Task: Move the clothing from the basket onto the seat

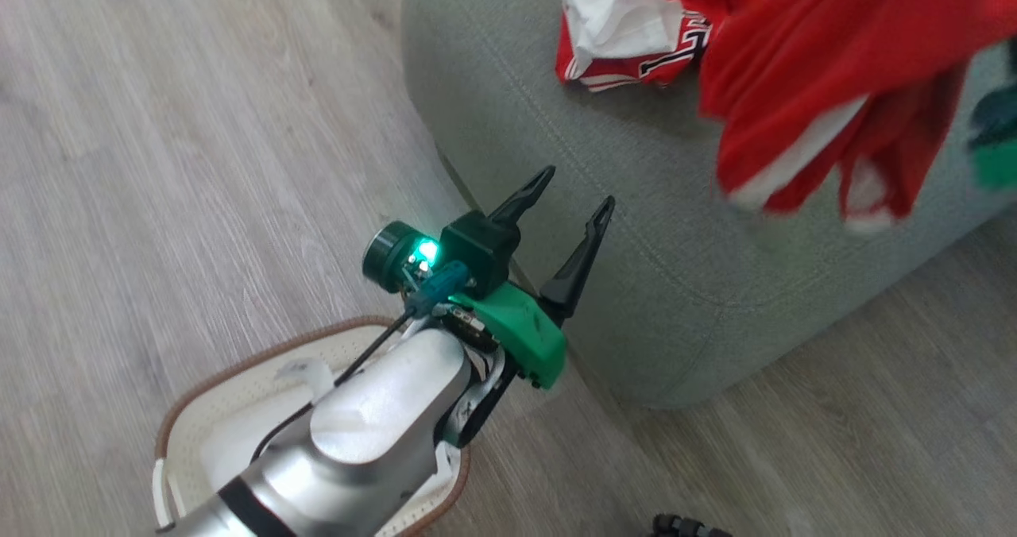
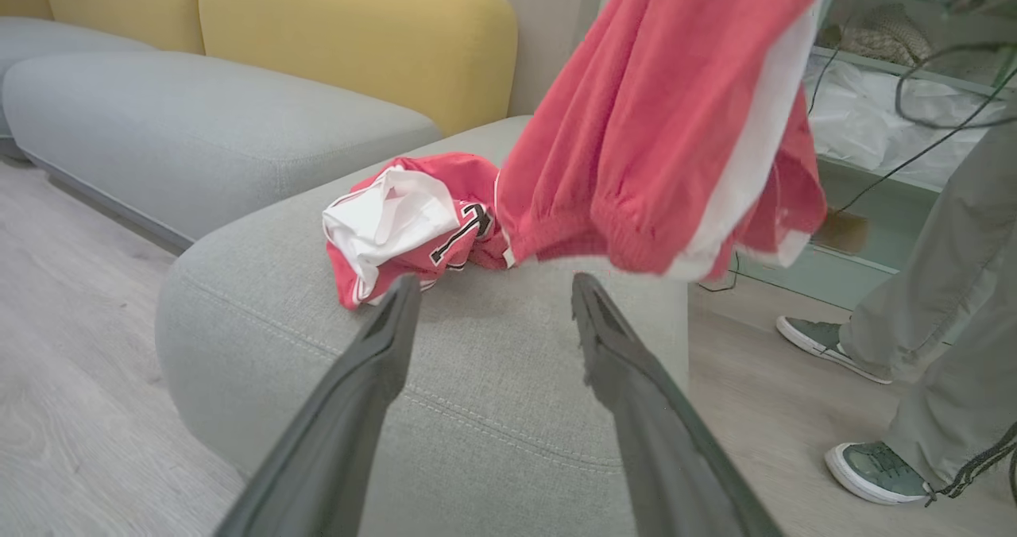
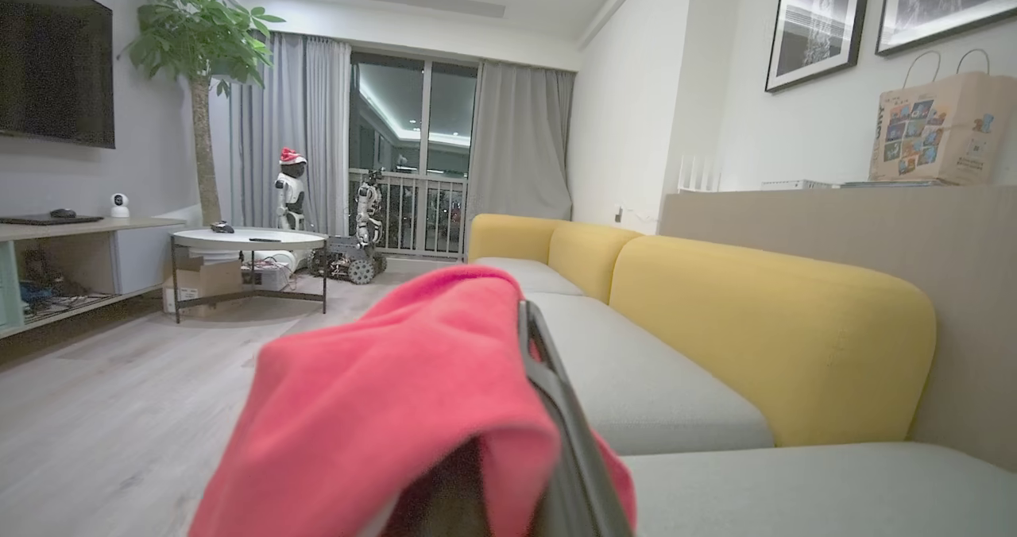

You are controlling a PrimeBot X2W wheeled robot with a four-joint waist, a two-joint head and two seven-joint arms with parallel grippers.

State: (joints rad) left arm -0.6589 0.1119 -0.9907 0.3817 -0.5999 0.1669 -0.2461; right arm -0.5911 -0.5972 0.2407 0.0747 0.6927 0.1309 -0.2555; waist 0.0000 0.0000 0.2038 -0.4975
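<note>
A crumpled red-and-white jersey with black-edged numerals lies on the grey-green seat. A second red garment with a white stripe hangs in the air above the seat's right part, blurred. My right gripper is shut on it, and the cloth drapes over its fingers. My left gripper stands open and empty at the seat's near corner, pointing at the jersey. The cream basket sits on the floor under my left forearm; a white lining shows inside.
A person's legs in grey trousers and grey shoes stand on the wood floor right of the seat, by a shelf. Yellow sofa backs and further grey cushions run behind. A round low table stands across the room.
</note>
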